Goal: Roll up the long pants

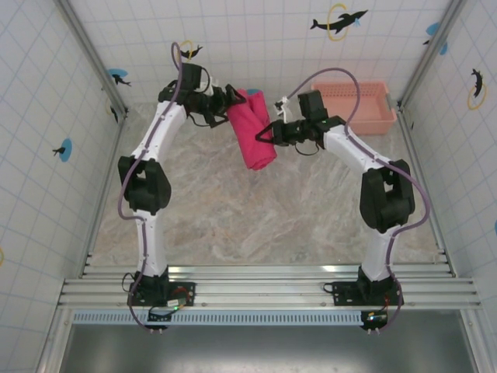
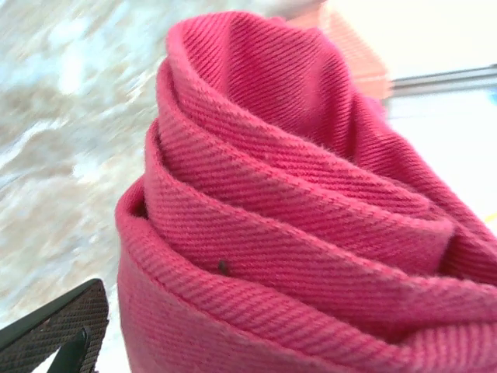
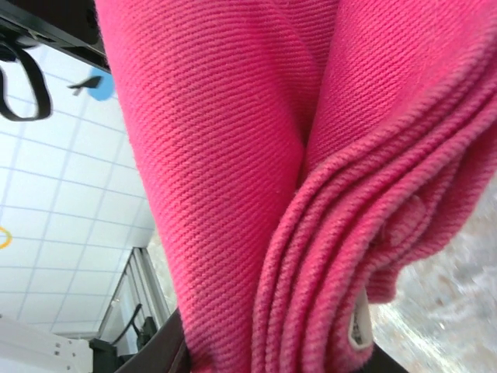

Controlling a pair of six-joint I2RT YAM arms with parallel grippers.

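Pinching the rolled long pants (image 1: 252, 134) at upper centre with my right gripper (image 1: 266, 134), I'd trap every layer; my left gripper (image 1: 231, 101) stands wide open, empty.

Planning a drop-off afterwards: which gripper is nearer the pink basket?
Right. The right gripper is on the basket-facing side of the long pants; the left gripper is across the roll, farther from the pink basket.

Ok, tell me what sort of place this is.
Probably a robot test cell dressed up as a bathroom or laundry corner: tile-print walls with dolphin stickers, a marble-look table, and two arms bolted to an aluminium rail.
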